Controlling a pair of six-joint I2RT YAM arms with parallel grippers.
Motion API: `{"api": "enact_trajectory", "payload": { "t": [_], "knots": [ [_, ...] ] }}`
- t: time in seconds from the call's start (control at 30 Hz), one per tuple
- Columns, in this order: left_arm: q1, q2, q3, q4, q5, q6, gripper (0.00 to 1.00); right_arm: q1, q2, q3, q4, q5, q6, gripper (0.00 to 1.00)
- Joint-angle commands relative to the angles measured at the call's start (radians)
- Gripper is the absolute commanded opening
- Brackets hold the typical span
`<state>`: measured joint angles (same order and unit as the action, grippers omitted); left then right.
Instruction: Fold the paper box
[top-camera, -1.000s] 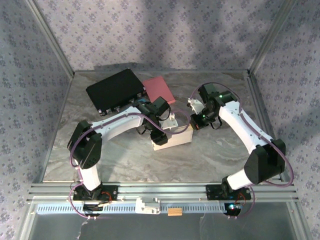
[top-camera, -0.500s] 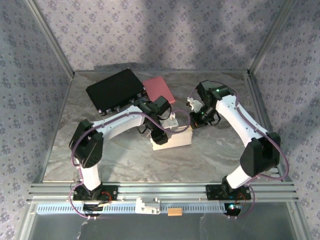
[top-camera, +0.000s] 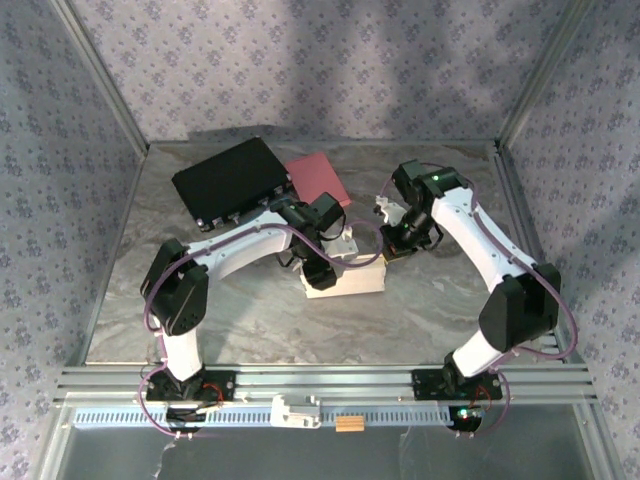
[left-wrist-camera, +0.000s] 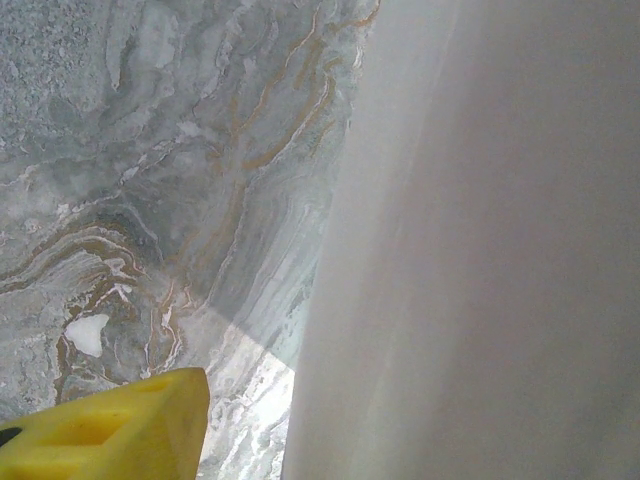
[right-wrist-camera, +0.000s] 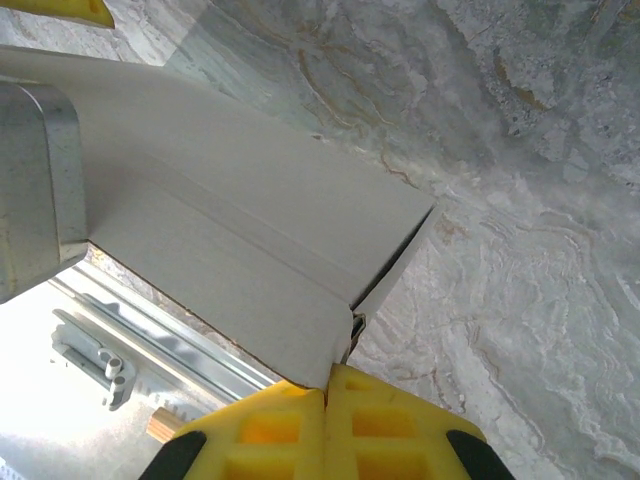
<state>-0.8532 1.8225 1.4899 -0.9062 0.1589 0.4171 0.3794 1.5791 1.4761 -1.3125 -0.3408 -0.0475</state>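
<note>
The white paper box (top-camera: 350, 272) lies at the middle of the table (top-camera: 250, 320), partly folded. My left gripper (top-camera: 320, 258) reaches down onto its left end. In the left wrist view one yellow finger (left-wrist-camera: 110, 430) stands clear of a white box wall (left-wrist-camera: 480, 250), with bare table between them; the other finger is hidden behind the wall. My right gripper (top-camera: 392, 248) is at the box's right end. Its yellow fingers (right-wrist-camera: 270, 430) are pressed together, pinching the tip of a box flap (right-wrist-camera: 260, 290) beside an open corner.
A black case (top-camera: 232, 182) and a pink booklet (top-camera: 318, 178) lie at the back of the table, behind the left arm. Metal frame posts and patterned walls close in both sides. Along the front rail sit a white clip (top-camera: 298, 410) and a small wooden block (top-camera: 350, 424).
The right arm has drawn its elbow in, and its gripper has shifted slightly left against the box's end. The left arm and the box have barely moved.
</note>
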Motion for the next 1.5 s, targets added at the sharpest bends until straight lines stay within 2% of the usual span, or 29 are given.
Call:
{"api": "enact_trajectory", "payload": {
  "t": [0.0, 0.17, 0.6, 0.9, 1.13, 1.4, 1.47],
  "knots": [
    [-0.006, 0.026, 0.030, -0.026, -0.019, -0.013, 0.67, 0.003, 0.025, 0.038, -0.070, -0.036, 0.007, 0.00],
    [-0.008, 0.039, 0.047, -0.025, -0.012, -0.028, 0.66, -0.003, 0.029, 0.012, -0.047, -0.044, 0.033, 0.00],
    [-0.016, 0.013, 0.031, 0.016, -0.007, -0.075, 0.62, 0.014, -0.148, -0.237, 0.293, 0.033, 0.284, 0.00],
    [-0.021, 0.005, 0.024, 0.028, -0.008, -0.098, 0.61, 0.056, -0.205, -0.324, 0.353, 0.082, 0.349, 0.00],
    [-0.021, -0.044, 0.000, 0.060, -0.020, -0.144, 0.61, 0.111, -0.288, -0.405, 0.409, 0.182, 0.359, 0.00],
    [-0.028, -0.145, -0.086, 0.132, -0.035, -0.241, 0.65, 0.164, -0.346, -0.447, 0.448, 0.265, 0.403, 0.00],
    [-0.033, -0.170, -0.103, 0.142, -0.041, -0.266, 0.69, 0.170, -0.344, -0.445, 0.450, 0.273, 0.409, 0.00]
  ]
}}
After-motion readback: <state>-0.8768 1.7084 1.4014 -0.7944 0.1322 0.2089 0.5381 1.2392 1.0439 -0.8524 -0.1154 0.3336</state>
